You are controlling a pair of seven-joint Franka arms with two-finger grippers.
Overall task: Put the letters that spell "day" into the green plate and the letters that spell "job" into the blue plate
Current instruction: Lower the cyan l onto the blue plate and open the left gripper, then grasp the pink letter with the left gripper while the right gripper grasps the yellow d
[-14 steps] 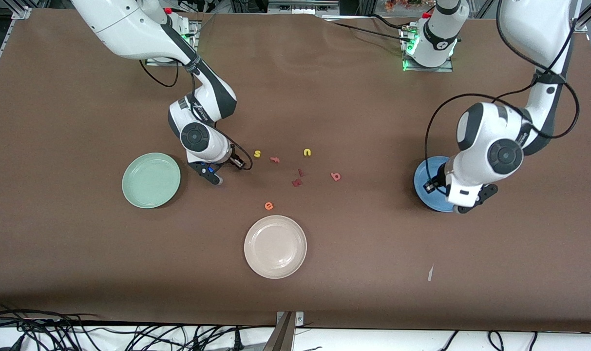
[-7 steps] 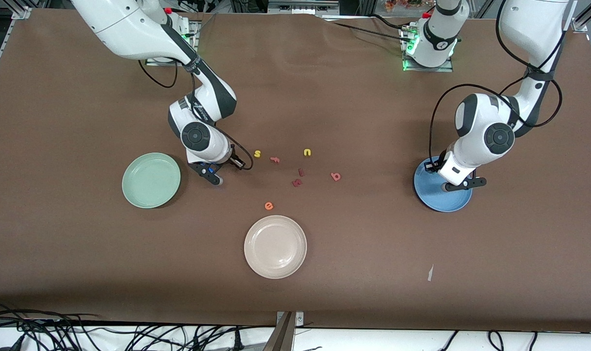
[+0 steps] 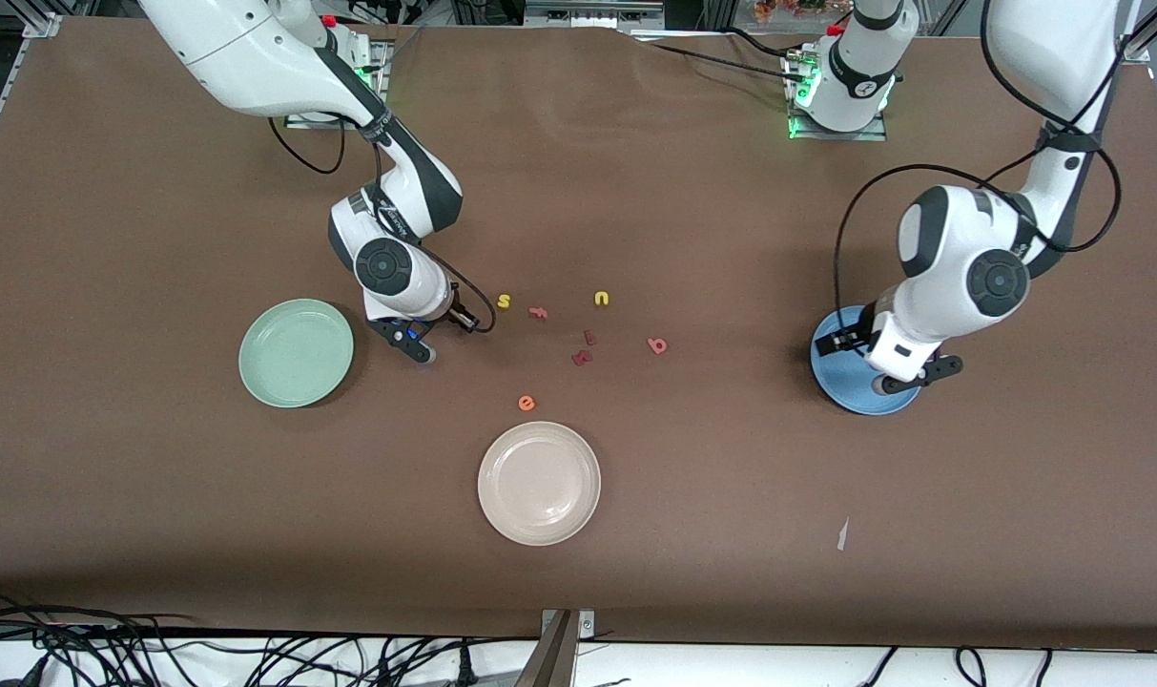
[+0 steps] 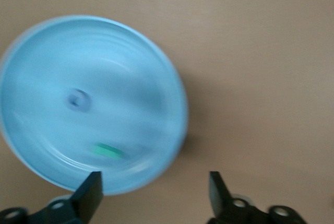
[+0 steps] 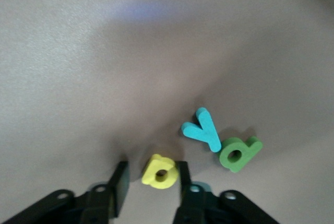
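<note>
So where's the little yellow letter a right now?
The yellow a lies on the table between the right gripper's fingers, beside the teal y and green d.

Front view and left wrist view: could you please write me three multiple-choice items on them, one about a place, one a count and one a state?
1. Where is the salmon-pink "b"?
A) on the bare table
B) in the blue plate
C) stacked on another letter

2. How many letters lie in the blue plate?
A) none
B) five
C) two

3. How is the left gripper?
A) shut on a letter
B) open, holding nothing
C) shut on the plate's rim

Key:
1 A, it lies on the table apart from every plate.
2 C, a blue "o" and a teal "j" show inside.
3 B, its fingers stand apart over the plate's edge with nothing between.
</note>
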